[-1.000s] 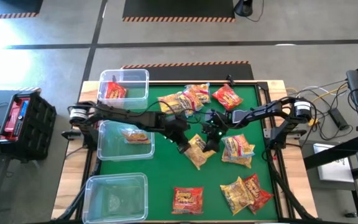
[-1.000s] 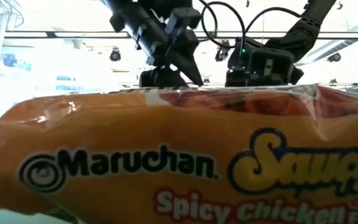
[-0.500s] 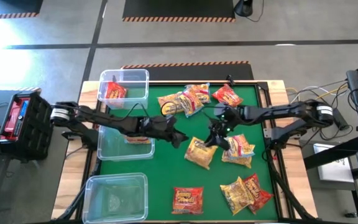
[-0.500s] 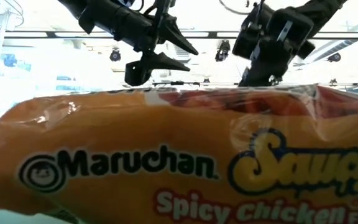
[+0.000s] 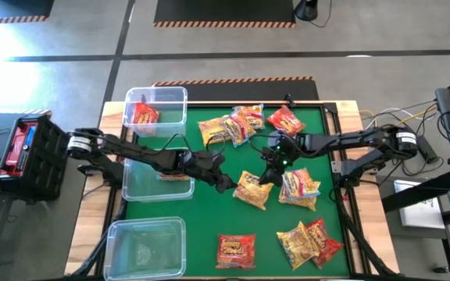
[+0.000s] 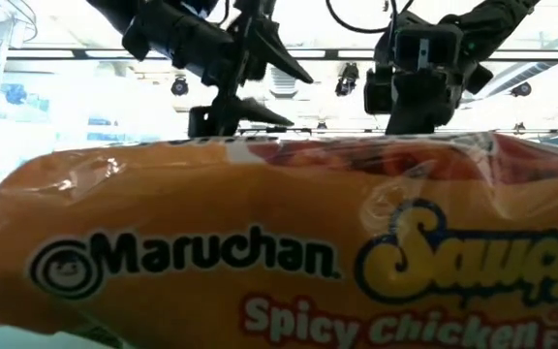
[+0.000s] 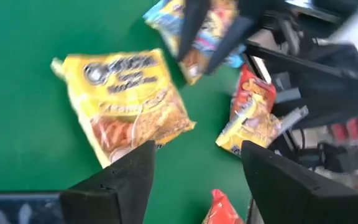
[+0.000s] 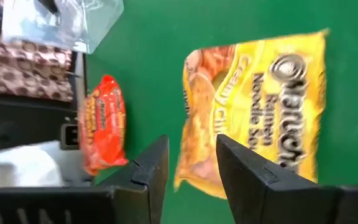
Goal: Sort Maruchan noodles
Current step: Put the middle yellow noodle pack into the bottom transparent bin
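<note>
A yellow Maruchan packet [image 5: 252,190] lies flat on the green mat between my two grippers; it also shows in the left wrist view [image 7: 124,102] and the right wrist view [image 8: 253,106]. My left gripper [image 5: 226,184] [image 7: 197,168] is open, just left of that packet and above the mat. My right gripper [image 5: 266,176] [image 8: 191,168] is open and hovers over the packet's far right corner. One red packet [image 5: 143,115] lies in the far clear bin and one yellow packet [image 5: 170,170] in the middle bin. An orange packet [image 6: 279,242] fills the low view's foreground.
Loose packets lie in a cluster at the far edge [image 5: 233,125], a red one [image 5: 286,121] beside it, an orange-and-blue one [image 5: 299,187] right of my right gripper, a red one [image 5: 237,248] and a yellow and red pair [image 5: 307,242] near the front. The near bin [image 5: 147,246] stands at the left.
The yellow packet, which stood narrow and tilted between the grippers, now lies flat on the mat. My left gripper has risen slightly and tipped from pointing more steeply down to a slant. My right gripper has risen slightly.
</note>
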### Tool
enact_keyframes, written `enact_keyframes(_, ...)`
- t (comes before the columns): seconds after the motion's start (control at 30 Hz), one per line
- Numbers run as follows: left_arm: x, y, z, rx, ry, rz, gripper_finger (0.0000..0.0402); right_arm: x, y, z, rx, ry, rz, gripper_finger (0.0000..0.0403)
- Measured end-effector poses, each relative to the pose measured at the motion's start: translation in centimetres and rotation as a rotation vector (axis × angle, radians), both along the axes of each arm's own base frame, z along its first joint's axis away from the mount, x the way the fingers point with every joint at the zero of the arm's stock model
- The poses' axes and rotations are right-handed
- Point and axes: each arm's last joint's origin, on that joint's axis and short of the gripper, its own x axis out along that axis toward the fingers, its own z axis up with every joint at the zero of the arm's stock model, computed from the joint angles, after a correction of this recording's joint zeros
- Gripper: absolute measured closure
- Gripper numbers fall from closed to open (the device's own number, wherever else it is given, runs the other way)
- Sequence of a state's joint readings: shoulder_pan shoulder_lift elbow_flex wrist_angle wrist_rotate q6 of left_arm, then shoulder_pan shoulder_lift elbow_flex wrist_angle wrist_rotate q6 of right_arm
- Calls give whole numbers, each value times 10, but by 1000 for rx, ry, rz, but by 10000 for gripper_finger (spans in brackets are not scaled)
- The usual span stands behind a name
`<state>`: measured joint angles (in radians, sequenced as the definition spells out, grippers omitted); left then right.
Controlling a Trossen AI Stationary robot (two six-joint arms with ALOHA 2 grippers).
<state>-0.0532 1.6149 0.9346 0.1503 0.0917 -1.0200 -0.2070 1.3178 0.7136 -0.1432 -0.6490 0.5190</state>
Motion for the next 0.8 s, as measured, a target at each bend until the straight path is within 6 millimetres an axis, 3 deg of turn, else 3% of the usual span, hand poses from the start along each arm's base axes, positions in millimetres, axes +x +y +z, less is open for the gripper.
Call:
enact_keyframes(0.33, 9, 0, -31, -136, 109, 96, 169, -8, 8, -22, 122, 144, -34, 266)
enact_keyframes(0.8, 11, 2, -31, -126, 89, 194, 169, -20, 12, -55, 24, 252, -56, 282)
